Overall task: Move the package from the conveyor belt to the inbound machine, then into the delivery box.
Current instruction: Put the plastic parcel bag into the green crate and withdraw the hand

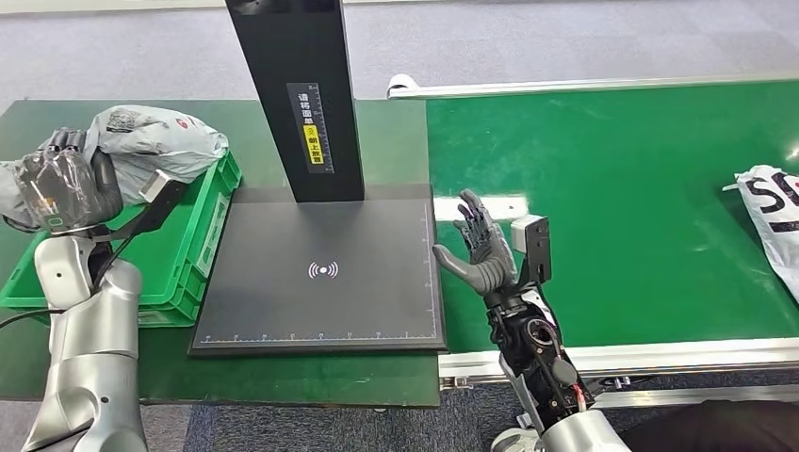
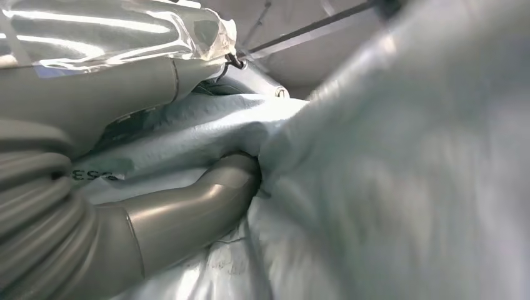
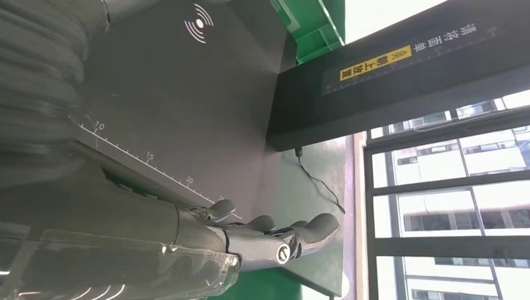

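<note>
Left robot hand [image 1: 58,188]: I've got its fingers wrapped into the crumpled grey plastic mailer package [image 1: 155,141], holding it over the green plastic delivery crate [image 1: 193,254] at the left of the green tabletop [image 1: 377,141].
Package: bunched up, sitting above the crate's far end.
Right robot hand [image 1: 481,250]: spread wide and holding nothing, I see it between the flat black scanner plate [image 1: 320,282] and the green conveyor belt [image 1: 612,207].
Belt: a second white printed bag [image 1: 773,212] lies at the right edge.

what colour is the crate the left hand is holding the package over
Green crate, clearest in the head view, under the grey package that the left hand grips.
</note>
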